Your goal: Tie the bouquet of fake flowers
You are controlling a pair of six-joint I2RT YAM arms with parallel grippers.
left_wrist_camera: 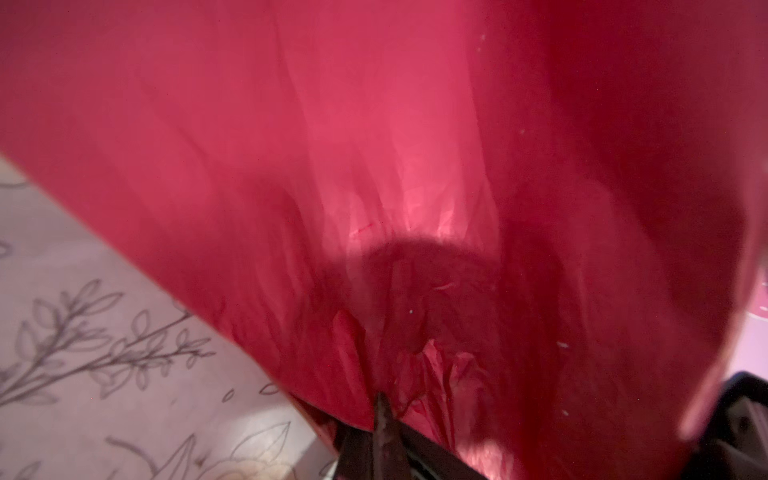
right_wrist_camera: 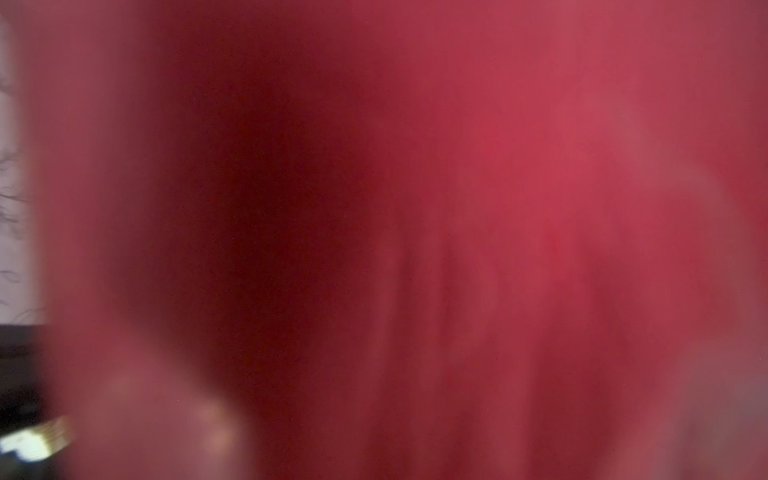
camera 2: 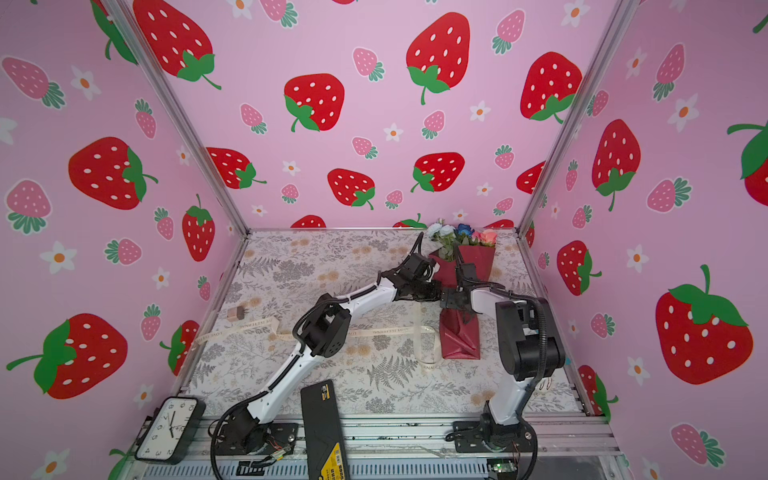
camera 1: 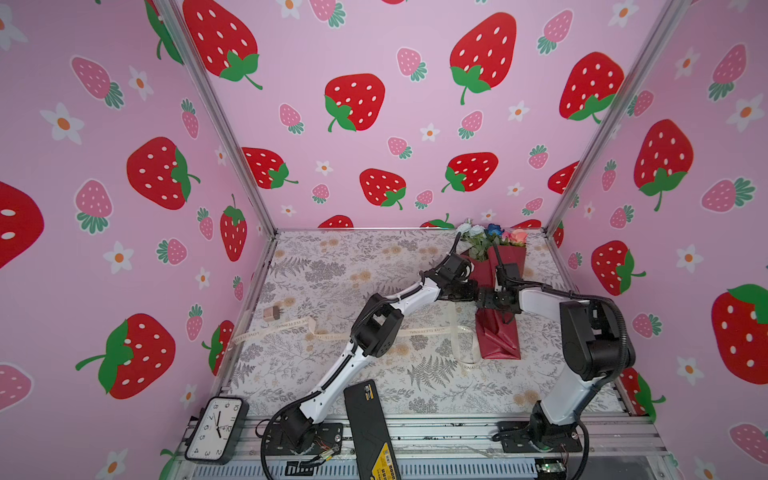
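Two tools of mine: both at the bouquet [camera 1: 498,340], far right of the desk [camera 1: 332,270]
My left tool [left_wrist_camera: 380,419]: clamped on the bouquet
My right tool [camera 1: 490,301]: spread wide; grip unclear

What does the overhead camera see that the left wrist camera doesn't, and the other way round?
Only a top view: the bouquet's blooms, the cream ribbon, a clock. Only the left wrist view: the shut left gripper pinching the red wrapping paper's crumpled folds up close. Both: that paper and the flowery table cover.
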